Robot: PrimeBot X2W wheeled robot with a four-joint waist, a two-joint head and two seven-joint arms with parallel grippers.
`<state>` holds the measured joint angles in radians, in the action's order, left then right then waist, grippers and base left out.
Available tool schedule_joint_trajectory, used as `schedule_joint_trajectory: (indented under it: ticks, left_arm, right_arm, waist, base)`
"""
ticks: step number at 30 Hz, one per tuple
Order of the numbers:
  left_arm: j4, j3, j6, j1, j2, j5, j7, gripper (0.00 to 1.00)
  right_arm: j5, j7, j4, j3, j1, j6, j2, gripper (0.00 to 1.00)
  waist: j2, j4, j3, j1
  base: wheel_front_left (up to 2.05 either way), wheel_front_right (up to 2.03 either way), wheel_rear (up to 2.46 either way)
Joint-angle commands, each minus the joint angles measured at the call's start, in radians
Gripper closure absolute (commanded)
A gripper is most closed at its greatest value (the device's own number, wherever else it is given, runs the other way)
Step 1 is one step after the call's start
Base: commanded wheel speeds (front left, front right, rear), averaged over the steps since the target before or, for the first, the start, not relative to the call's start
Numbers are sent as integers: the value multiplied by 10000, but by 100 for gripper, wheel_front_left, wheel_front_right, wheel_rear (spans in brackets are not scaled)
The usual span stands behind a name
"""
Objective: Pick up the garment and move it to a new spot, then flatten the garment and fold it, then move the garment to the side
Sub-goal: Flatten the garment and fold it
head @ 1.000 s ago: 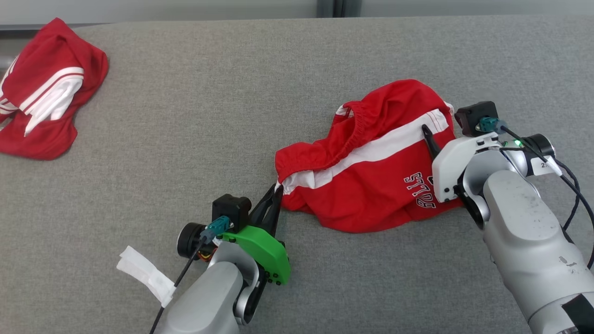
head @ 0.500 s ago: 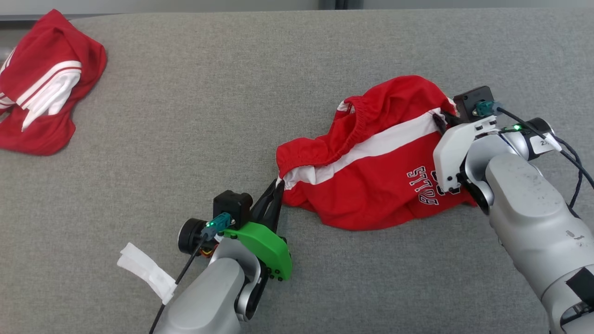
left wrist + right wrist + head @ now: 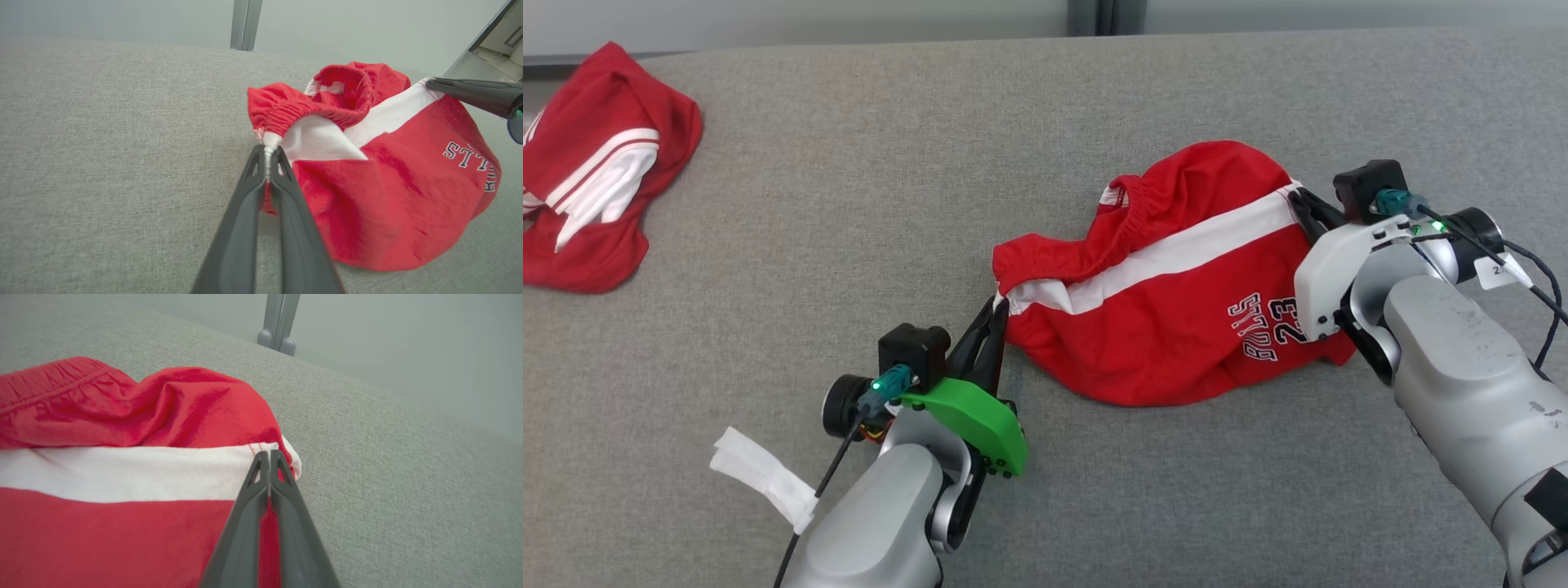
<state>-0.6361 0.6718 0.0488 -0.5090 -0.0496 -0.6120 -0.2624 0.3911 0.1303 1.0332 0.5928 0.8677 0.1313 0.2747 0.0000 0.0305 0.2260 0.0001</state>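
The garment (image 3: 1168,310) is a pair of red shorts with a white side stripe and white lettering, bunched on the grey surface. My left gripper (image 3: 1001,306) is shut on its left corner, at the end of the elastic waistband (image 3: 267,149). At the far end of the white stripe my right gripper (image 3: 1298,196) is shut on the hem (image 3: 267,455). In the left wrist view the right gripper's dark fingers (image 3: 470,92) reach in from the right onto the stripe. The cloth (image 3: 122,473) lies between the two grips.
A second red and white garment (image 3: 592,204) lies crumpled at the far left of the grey padded surface (image 3: 890,204). A strip of white tape (image 3: 760,478) hangs from my left arm's cable. A pale wall and a grey post (image 3: 280,322) stand behind the surface.
My right gripper went from open over the white stripe to shut on its end. The shorts have been drawn out a little wider between the two grippers.
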Motion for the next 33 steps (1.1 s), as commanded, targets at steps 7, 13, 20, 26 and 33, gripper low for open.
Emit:
schedule_joint_trajectory:
  ticks: [7, 13, 20, 26, 33]
  left_arm:
    - [894, -997, -330, 529, -188, -410, -23, 100]
    - [1973, -1876, -847, 767, -389, -1729, 387, 100]
    - [4550, -2578, -627, 941, -1217, -2491, 1399, 100]
    - [7209, -3023, -75, 1013, -1860, -2835, 2254, 100]
    - [10327, -3380, 650, 832, -2523, -3035, 3381, 100]
  right_arm:
    - [817, 1095, -1082, 126, -414, -9, 191, 100]
    - [74, 1288, -2865, -1251, -896, -13, 263, 100]
    - [-1545, 851, -6546, -3581, -2477, -13, 20, 100]
    - [-2578, -483, -10345, -4892, -3926, -13, -543, 100]
    - [-3052, -1519, -13917, -5510, -4875, -12, -932, 100]
  waist:
    - [0, -483, -677, -1]
    - [0, -782, -1371, -1]
    - [0, -926, -2098, -1]
    - [0, -998, -2469, -1]
    - [0, -1105, -2617, -1]
  base:
    - [0, 0, 0]
    - [0, 0, 0]
    - [0, 0, 0]
    - [0, 0, 0]
    - [0, 0, 0]
